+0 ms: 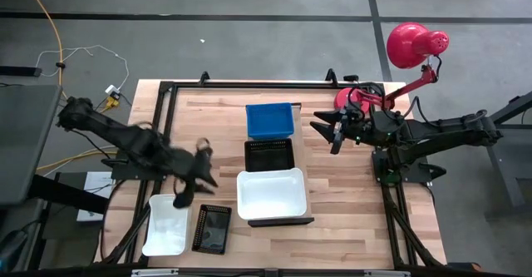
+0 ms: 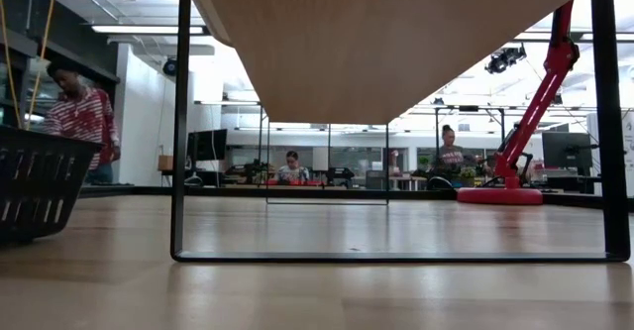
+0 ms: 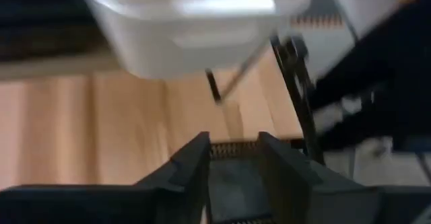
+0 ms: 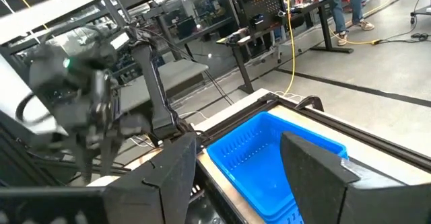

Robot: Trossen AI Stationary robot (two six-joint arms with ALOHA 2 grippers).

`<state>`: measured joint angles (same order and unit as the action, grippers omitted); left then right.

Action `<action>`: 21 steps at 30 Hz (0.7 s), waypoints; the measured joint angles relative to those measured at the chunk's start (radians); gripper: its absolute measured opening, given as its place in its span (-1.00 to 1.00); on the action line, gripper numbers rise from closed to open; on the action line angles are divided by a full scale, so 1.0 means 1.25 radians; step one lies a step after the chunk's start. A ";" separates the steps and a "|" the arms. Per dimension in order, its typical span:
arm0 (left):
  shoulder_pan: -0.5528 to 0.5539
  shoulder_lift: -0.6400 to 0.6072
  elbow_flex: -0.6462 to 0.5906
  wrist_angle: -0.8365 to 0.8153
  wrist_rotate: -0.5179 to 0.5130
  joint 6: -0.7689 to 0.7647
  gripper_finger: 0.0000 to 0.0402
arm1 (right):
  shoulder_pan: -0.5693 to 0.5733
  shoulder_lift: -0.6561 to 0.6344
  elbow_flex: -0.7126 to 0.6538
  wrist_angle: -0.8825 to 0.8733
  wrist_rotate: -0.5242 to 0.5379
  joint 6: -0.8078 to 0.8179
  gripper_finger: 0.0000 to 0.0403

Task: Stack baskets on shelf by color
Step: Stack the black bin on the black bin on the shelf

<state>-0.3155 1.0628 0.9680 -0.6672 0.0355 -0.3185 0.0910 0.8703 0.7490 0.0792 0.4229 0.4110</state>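
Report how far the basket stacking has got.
Done: a blue basket, a black basket and a white basket sit in a row on the shelf. In hand: the left gripper hangs by the white basket lying on the table, holding nothing. Left: that one and the black basket beside it. The right gripper waits open near the blue basket.

The shelf (image 1: pixel 270 156) is fully taken up by a blue basket (image 1: pixel 270 120), a black basket (image 1: pixel 269 155) and a white basket (image 1: pixel 271 193). Bare desk (image 1: pixel 216 127) is seen left of the shelf, bounded by the left arm (image 1: pixel 133 144). Right of the shelf, passage is narrowed by the right gripper (image 1: pixel 332 131) and red lamp (image 1: pixel 411 48).
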 joint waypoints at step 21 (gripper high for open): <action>-0.116 0.341 -0.083 0.003 -0.043 -0.013 0.03 | 0.000 0.000 0.000 -0.009 -0.003 -0.008 0.01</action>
<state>-0.4610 1.4887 0.8643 -0.6629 -0.0177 -0.3351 0.0914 0.8700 0.7490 0.0673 0.4187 0.4011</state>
